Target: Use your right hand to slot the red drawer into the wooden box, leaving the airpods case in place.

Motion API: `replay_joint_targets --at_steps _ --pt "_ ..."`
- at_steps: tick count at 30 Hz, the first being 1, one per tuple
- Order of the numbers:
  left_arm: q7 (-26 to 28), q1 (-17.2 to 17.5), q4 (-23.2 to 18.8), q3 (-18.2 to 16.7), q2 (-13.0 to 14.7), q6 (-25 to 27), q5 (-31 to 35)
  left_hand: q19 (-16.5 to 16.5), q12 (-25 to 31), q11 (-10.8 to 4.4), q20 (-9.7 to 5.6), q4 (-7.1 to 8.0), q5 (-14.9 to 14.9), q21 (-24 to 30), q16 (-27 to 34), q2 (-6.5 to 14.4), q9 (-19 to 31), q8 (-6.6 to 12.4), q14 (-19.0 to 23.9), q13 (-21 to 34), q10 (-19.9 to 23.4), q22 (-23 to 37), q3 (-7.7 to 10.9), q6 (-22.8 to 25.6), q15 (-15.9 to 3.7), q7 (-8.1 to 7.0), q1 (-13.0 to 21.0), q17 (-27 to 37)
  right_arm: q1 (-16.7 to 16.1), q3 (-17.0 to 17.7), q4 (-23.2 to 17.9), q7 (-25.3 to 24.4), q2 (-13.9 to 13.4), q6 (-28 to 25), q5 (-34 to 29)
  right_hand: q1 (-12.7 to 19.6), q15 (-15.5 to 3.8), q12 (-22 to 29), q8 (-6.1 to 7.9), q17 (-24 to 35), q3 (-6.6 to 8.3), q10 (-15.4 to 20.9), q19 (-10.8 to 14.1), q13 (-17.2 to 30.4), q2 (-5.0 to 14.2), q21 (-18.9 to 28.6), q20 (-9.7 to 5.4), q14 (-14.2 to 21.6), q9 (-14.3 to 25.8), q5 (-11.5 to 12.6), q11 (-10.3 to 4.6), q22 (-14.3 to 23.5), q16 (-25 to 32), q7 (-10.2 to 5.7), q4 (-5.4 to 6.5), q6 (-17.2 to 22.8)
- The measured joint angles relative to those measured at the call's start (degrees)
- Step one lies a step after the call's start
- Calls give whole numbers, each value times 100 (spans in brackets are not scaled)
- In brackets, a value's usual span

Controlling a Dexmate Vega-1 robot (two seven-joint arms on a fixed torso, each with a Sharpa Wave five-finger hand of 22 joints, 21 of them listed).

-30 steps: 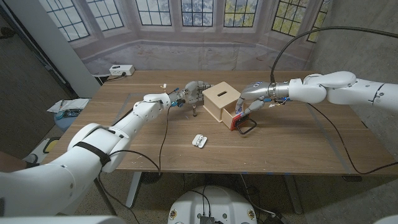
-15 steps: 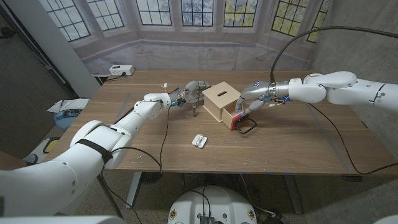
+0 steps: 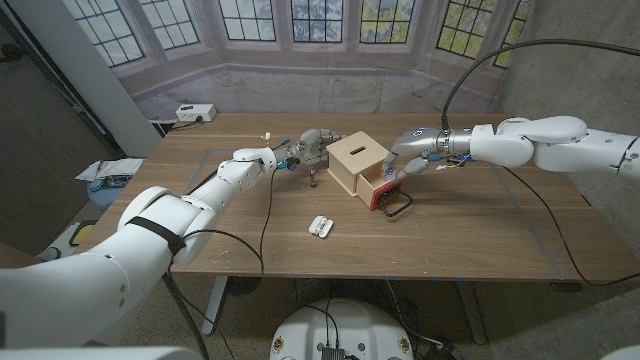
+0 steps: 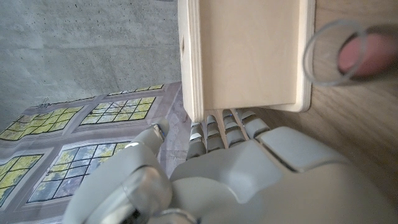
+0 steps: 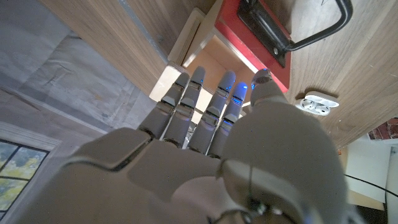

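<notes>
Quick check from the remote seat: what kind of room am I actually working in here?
Probably a lab or test bay dressed as a room: the window backdrop looks like printed cloth hung before bare concrete walls, and the wooden table holds task props, the wooden box and airpods case.

Red drawer [image 3: 383, 193] half inside wooden box [image 3: 355, 163].
</notes>
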Motion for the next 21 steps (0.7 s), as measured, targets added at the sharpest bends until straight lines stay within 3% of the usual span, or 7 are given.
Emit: replay_joint_targets --at_steps 11,13,17,21 --pt "-70 -28 35 -14 -32 -25 48 0 0 0 0 -14 0 0 0 0 0 0 0 0 0 0 14 0 0 0 0 0 -317 263 -814 -64 -454 -718 933 -158 35 -130 23 1 31 -249 0 -48 7 0 0 -171 0 43 97 0 -22 40 31 -103" --pt "-90 -54 88 -16 -55 -42 53 0 0 0 0 -14 0 0 0 0 0 0 0 0 0 -1 14 0 0 0 0 0 -381 320 -958 -132 -520 -1086 1415 -182 53 -131 23 1 31 -256 0 -49 26 0 0 -197 1 44 105 0 -22 54 31 -117" --pt "-113 -55 91 -16 -56 -59 64 0 0 0 0 -14 0 0 0 0 0 0 0 0 0 -2 14 0 0 0 0 0 -485 418 -1178 -134 -628 -1103 1438 -226 62 -173 23 1 48 -288 0 -58 30 0 0 -206 1 43 136 0 -22 71 47 -134" --pt "-133 -69 109 -26 -70 -62 80 0 0 0 0 -14 0 0 0 0 0 0 0 0 0 -2 14 0 0 0 1 0 -567 496 -1365 -169 -717 -1471 1819 -226 62 -173 23 15 39 -288 0 -70 30 0 0 -206 1 43 136 0 -21 71 71 -134"
